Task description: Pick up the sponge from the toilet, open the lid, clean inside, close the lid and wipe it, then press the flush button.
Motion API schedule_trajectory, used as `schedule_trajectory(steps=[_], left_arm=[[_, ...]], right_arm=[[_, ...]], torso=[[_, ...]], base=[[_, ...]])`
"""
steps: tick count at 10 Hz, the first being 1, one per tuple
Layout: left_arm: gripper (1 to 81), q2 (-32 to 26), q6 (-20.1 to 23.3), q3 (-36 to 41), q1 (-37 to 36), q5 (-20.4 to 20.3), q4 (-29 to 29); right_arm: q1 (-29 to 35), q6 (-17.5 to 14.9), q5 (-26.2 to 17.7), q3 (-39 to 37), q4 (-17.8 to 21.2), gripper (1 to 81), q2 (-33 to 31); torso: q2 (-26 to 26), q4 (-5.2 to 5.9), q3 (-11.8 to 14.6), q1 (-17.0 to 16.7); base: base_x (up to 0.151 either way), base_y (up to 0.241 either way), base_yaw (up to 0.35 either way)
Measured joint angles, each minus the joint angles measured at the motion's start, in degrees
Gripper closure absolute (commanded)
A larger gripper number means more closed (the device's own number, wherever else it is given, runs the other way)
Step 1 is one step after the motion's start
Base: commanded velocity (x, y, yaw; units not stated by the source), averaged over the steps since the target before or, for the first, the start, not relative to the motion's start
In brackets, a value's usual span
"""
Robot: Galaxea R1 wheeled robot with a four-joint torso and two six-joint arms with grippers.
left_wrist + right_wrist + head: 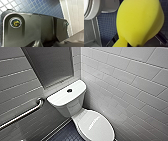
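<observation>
Yellow sponge (139,22), white toilet (65,98)

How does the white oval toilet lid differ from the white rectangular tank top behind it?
The white glossy oval lid is rounded; the white rectangular tank top is boxy. The tank top carries a small round dark flush button; the lid is bare. The tank top sits higher, by the wall; the lid lies lower, closed. Both are white and glossy.

The toilet (72,107) is set in the corner, below a recessed panel (51,64). The flush button (69,90) is set in the tank top (58,97), with the lid (96,125) laid shut in front. A grab bar (22,114) is fixed on the left wall (15,84). The sponge (139,21) is held over the floor (106,27) beside the bowl (91,11)
</observation>
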Motion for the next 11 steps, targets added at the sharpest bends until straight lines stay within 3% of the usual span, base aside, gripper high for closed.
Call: schedule_trajectory(steps=[6, 11], left_arm=[[1.0, -4.0, -7.3, 4.3, -10.3, 4.9, -0.4], [1.0, -3.2, -10.3, 5.5, -16.5, 9.8, -0.5]], right_arm=[[-5.9, 0.0, 1.7, -7.0, -3.6, 81.1, 8.3], [-7.8, 0.0, 2.0, -7.4, -3.9, 81.1, 9.7]], torso=[[-0.1, 0.0, 0.0, 0.0], [-6.5, 0.0, 0.0, 4.0]], base=[[0.0, 0.0, 0.0], [0.0, 0.0, 0.0]])
